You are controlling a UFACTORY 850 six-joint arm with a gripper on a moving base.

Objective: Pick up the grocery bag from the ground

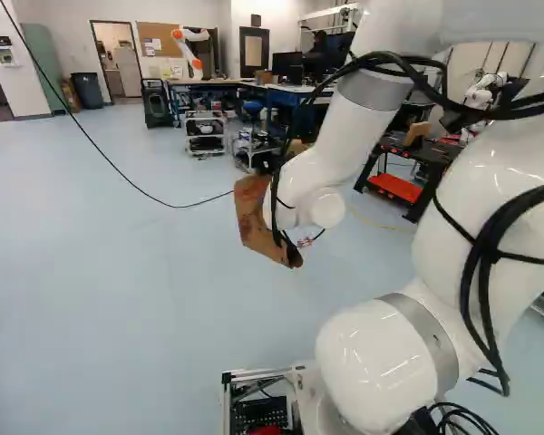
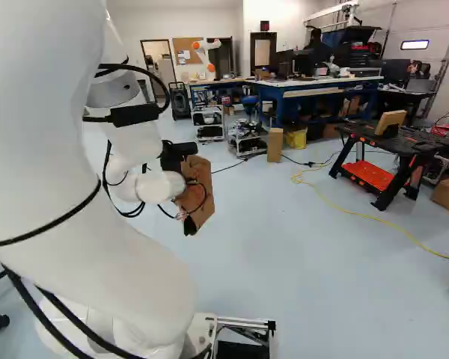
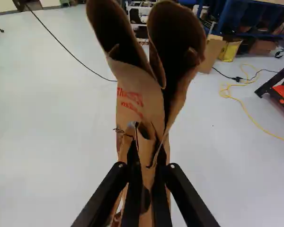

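Grocery bag (image 2: 200,179) of brown paper hangs above the pale blue floor (image 2: 284,277), pinched between the two fingers of the black gripper (image 2: 176,154). Beyond, at the right of the right base view, a yellow cord (image 2: 361,215) runs along the floor near a black worktable (image 2: 417,146) with an orange shelf (image 2: 368,176).

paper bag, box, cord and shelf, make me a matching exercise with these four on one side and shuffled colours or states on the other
1. paper bag
2. tall box
3. cord nearest the black table
4. table's lower shelf

A. yellow
B. orange-red
C. standing on the floor
D. gripped by the pincer

Pairs: 1-D, 2-C, 3-A, 4-B
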